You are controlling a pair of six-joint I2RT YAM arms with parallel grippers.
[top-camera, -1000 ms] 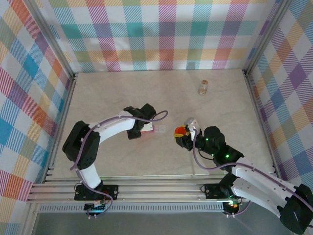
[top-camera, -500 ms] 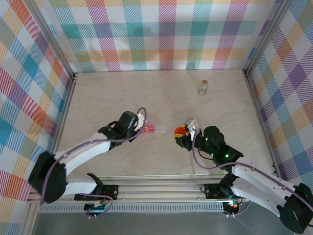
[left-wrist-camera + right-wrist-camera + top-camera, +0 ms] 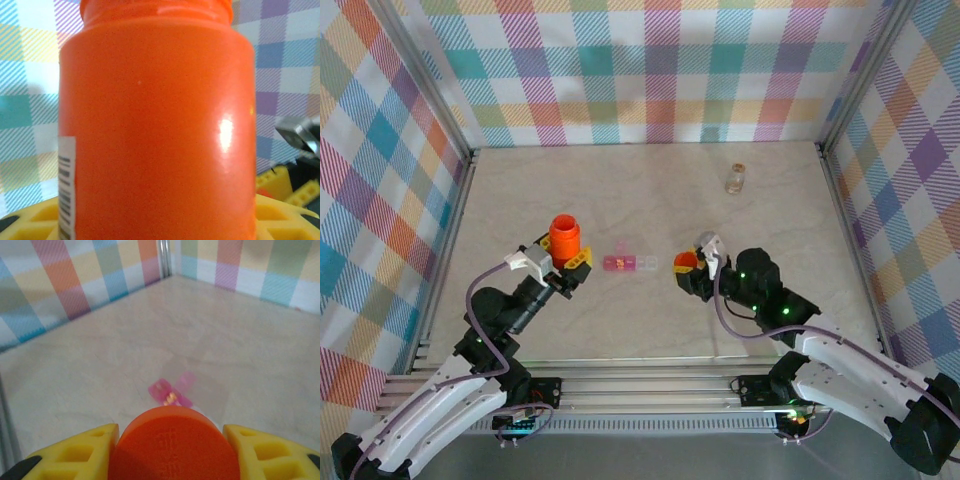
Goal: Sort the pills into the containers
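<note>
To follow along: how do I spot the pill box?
On the pale tabletop, look midway between the two robot arms. There lies a small flat rectangular pink plastic pill box with a clear part. Unlike the orange plastic bottle and round orange cap flanking it, it is pink, flat and unheld.

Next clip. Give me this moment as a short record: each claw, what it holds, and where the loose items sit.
left claw: shut on bottle
bottle: orange, upright, looks uncapped
right claw: shut on cap
cap: orange, round
pill box: pink with a clear part, flat on the table, between the two claws, touched by neither
vial: small, clear, standing far right near the back wall
</note>
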